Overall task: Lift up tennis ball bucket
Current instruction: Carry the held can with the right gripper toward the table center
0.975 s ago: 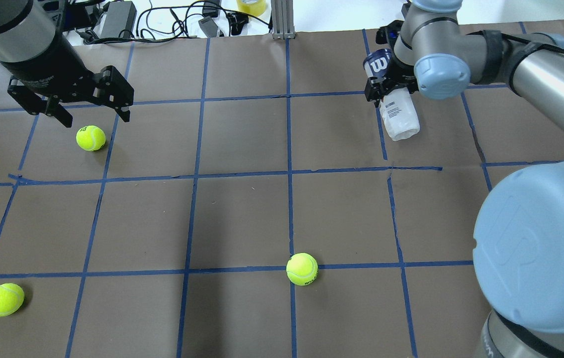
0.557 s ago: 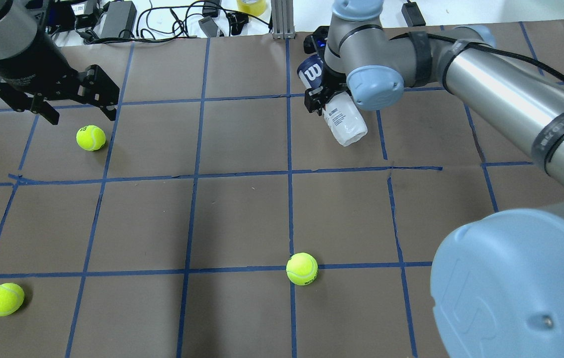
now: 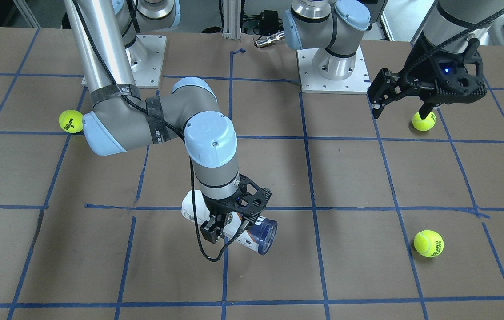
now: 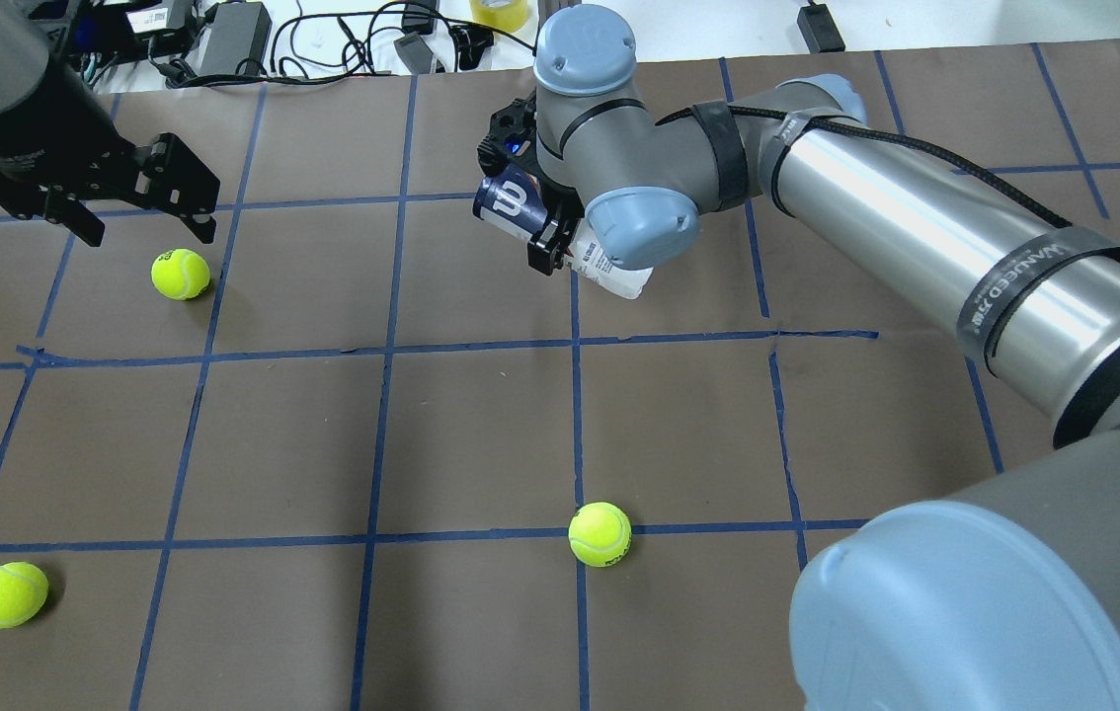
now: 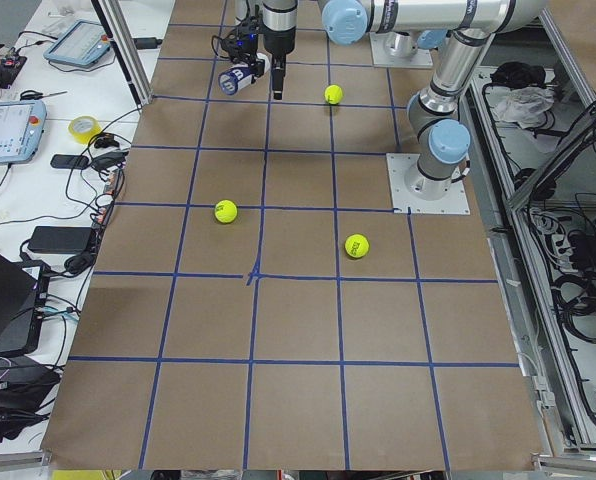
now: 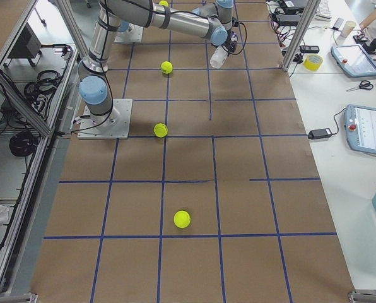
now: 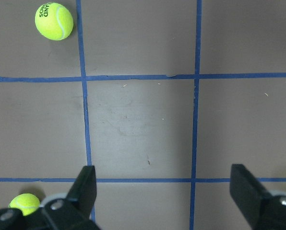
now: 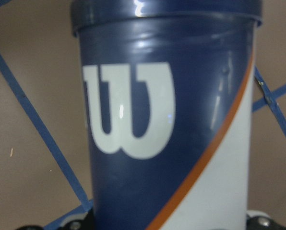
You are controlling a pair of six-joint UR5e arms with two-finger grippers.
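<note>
The tennis ball bucket, a slim can with a navy "W" end and a white label, hangs tilted on its side above the brown table. My right gripper is shut on its middle. The can also shows in the front view in that gripper. It fills the right wrist view. My left gripper is open and empty, hovering high above a tennis ball at the far left. In the left wrist view the open fingers frame bare table.
Two more tennis balls lie near the front: one at mid-table, one at the left corner. Cables, power bricks and a tape roll lie past the far edge beside a metal post. The arm bases stand on the robot's side.
My right arm has swung left across the far side of the table, carrying the can with it. My left gripper has drifted slightly left and away, still open.
</note>
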